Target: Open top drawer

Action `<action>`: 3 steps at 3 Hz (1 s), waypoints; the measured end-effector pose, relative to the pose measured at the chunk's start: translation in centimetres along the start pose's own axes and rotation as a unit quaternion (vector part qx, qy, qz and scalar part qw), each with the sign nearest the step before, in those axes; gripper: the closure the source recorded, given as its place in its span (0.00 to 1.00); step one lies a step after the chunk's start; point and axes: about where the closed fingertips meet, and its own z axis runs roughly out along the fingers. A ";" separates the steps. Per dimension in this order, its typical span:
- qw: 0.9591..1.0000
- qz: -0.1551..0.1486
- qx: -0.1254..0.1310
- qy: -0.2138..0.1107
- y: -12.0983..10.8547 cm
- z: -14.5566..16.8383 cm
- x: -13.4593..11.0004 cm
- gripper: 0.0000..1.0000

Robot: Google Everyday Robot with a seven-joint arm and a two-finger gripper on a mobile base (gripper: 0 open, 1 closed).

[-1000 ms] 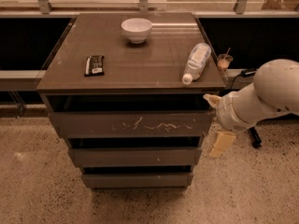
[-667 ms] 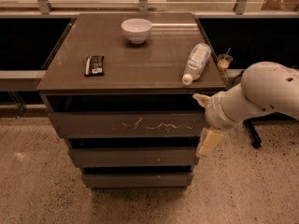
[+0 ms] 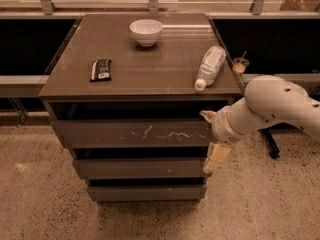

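The top drawer (image 3: pixel 132 133) is the wide grey-brown front with pale scratches, just under the cabinet top (image 3: pixel 140 79). A dark gap shows above it. My gripper (image 3: pixel 210 138) is at the drawer's right end. It is open, with one pale finger (image 3: pixel 207 116) at the drawer's top right corner and the other (image 3: pixel 214 157) below its bottom edge. The white arm (image 3: pixel 270 106) reaches in from the right.
On the cabinet top are a white bowl (image 3: pixel 146 31), a black snack bar (image 3: pixel 101 69) and a plastic bottle (image 3: pixel 210 66) lying near the right edge. A small cup (image 3: pixel 240 64) stands beyond that edge. Two narrower drawers (image 3: pixel 140 168) sit below. Speckled floor surrounds the cabinet.
My arm and gripper have moved left, from beside the cabinet to the right end of the top drawer front. The drawer has not visibly moved.
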 end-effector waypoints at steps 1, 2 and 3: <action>1.000 0.022 0.002 0.007 -1.1 0.4 1.7 0.00; 0.999 0.038 0.004 0.016 -3.0 0.8 4.0 0.00; 0.999 0.036 -0.009 0.015 -4.4 2.6 4.5 0.18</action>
